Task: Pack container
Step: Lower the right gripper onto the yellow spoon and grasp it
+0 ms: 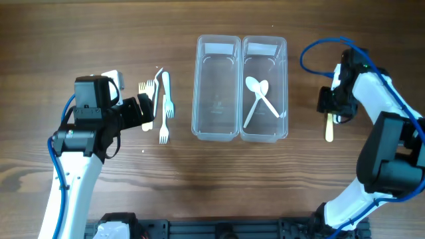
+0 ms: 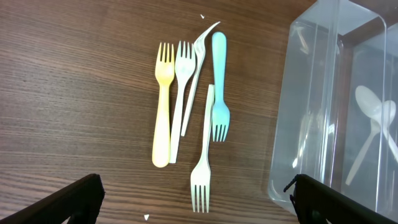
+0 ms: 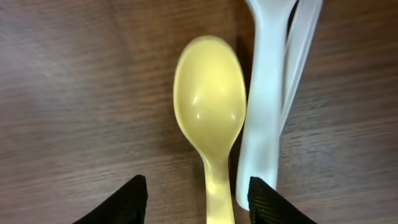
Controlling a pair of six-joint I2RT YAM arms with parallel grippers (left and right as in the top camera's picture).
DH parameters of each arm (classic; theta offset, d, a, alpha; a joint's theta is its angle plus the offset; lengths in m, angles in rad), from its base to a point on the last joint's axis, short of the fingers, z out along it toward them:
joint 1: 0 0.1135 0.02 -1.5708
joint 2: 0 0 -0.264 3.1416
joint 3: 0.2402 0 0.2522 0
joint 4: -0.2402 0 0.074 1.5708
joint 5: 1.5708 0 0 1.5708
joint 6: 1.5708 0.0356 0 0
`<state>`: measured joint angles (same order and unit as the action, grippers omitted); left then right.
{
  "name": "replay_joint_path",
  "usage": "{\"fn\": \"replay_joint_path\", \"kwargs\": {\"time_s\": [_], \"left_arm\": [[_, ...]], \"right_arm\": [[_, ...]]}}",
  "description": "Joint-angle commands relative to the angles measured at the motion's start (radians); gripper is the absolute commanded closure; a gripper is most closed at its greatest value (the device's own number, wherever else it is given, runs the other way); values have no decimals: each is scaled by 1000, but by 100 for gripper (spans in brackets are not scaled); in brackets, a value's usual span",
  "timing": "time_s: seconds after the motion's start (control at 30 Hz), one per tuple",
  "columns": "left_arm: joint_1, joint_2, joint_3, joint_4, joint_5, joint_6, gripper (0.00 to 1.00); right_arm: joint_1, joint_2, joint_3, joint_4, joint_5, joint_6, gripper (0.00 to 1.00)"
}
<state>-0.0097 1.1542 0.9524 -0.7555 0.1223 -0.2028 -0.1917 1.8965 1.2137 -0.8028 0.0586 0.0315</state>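
Container (image 1: 240, 88) sits mid-table (image 1: 199, 186). The bin on its right-arm side holds two white spoons (image 1: 260, 98), crossed, and the other bin is empty. So I read this as spoon sorting under way, with forks not started. Right tool (image 3: 198, 198) hangs low over a yellow spoon (image 3: 210, 112), well off the container's right side. The fingers (image 3: 134, 200) are spread and straddle the handle, nothing pinched yet. A white utensil (image 3: 266, 106) lies touching the yellow spoon on the side away from the container, and its end sits right at one fingertip. Next move as I see it: drop, close on the yellow handle only, lift, carry to the spoon bin. Risk: the closing finger catches the white piece too, or shoves it, so I'd want the tool shifted slightly off that neighbour first. Left tool (image 2: 196, 185) is also spread wide and holds nothing, hovering over the fork pile (image 2: 189, 106) just left of the container. The pile has yellow, blue and whitish forks, several overlapping. Those look bound for the empty bin, and each will need picking from a free end.
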Motion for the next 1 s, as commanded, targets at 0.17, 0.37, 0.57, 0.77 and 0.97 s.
{"fn": "replay_joint_path", "kwargs": {"time_s": [0.17,0.37,0.57,0.77,0.97], "left_arm": [[8,6,20,2,15,16,0],[8,6,20,2,16,16,0],[8,6,20,2,15,16,0],[8,6,20,2,16,16,0],[8,6,20,2,15,16,0]], "right_arm": [[-5,11,-45,38,20,25,61],[-5,11,-45,39,1,28,73],[-5,11,-45,40,-1,37,73],[-5,20,-45,55,16,-50,77],[-4,56,-45,60,12,-66,83]]}}
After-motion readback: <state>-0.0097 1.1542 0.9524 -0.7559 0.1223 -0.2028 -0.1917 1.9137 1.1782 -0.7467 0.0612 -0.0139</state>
